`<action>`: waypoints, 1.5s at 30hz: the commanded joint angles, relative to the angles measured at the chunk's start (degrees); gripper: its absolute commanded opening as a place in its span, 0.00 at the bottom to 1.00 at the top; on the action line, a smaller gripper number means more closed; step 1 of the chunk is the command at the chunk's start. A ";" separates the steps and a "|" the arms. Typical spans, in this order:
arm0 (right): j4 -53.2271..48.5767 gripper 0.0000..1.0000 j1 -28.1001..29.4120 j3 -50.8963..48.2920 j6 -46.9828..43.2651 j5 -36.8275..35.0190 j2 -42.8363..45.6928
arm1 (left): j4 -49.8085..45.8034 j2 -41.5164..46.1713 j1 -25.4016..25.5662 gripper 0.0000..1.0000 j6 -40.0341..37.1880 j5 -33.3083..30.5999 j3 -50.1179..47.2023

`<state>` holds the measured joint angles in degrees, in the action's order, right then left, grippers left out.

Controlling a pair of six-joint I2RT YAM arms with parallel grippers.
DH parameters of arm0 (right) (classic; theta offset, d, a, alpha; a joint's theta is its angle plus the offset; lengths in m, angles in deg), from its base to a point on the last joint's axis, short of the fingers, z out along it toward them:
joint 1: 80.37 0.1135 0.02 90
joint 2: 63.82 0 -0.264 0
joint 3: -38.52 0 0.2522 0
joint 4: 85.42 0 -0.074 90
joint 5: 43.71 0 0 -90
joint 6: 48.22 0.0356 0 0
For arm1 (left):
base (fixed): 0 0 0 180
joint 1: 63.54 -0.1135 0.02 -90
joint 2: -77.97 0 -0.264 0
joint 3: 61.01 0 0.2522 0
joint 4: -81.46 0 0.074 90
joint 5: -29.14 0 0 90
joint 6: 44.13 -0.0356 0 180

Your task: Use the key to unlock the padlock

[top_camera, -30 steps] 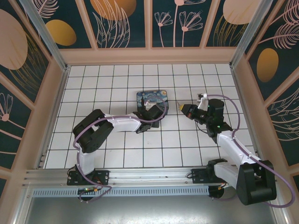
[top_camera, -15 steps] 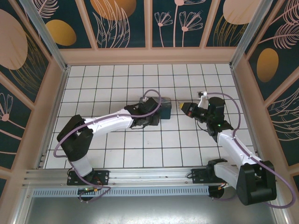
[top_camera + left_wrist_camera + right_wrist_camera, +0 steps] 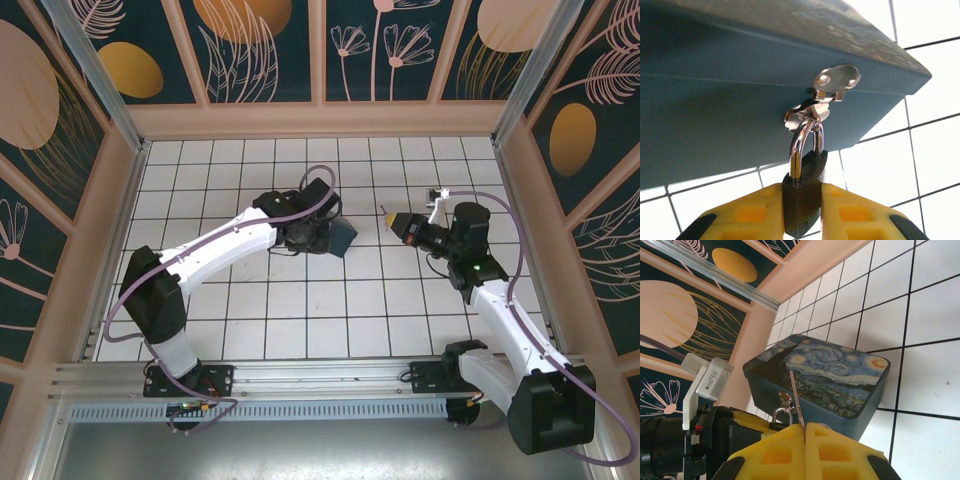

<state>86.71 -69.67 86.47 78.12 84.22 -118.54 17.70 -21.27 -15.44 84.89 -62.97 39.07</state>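
Jutting lengthwise, the key (image 3: 797,400) apparently points toward box (image 3: 840,371).

A white tiled floor (image 3: 300,300) with dark grout is enclosed by teal walls (image 3: 270,50) painted with orange discs and pale flowers.

Bare tile lies between the swirl-painted box (image 3: 344,239) and the key (image 3: 796,397) jutting from your right gripper (image 3: 392,221), so that lane is open. The left gripper (image 3: 323,239) and its arm crowd the box's left side, with fingers (image 3: 747,212) flanking the padlock (image 3: 802,197). The shackle stands out from the box's front. The table (image 3: 300,300) is open along its near edge. The wall at the right edge is near your right arm.
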 commanded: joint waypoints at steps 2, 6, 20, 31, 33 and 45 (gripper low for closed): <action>-0.76 0.00 0.85 2.55 -0.57 1.92 0.90 | -9.03 1.66 -0.72 0.21 0.97 2.35 1.24; -0.20 0.00 1.23 2.67 -0.81 2.57 -0.28 | -8.10 2.20 -2.77 0.19 1.63 3.47 -0.70; 0.70 0.00 7.90 0.64 -0.32 1.52 -0.51 | 20.67 11.18 -8.43 0.08 20.41 18.77 -17.84; 12.56 0.00 20.04 -8.93 10.56 2.05 -0.09 | 48.34 14.99 -9.34 0.07 32.23 21.30 -29.45; 14.40 0.00 20.33 -10.62 12.33 1.63 -0.02 | 54.80 15.13 -9.64 0.06 34.49 21.99 -31.82; 25.89 0.00 20.32 -12.07 18.30 0.96 -6.30 | 77.60 14.43 -10.37 0.07 40.58 25.07 -37.71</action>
<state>106.14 -49.61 74.28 94.29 85.32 -122.94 82.75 -7.98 -25.52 123.38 -40.09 1.52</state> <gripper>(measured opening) 0.050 0.068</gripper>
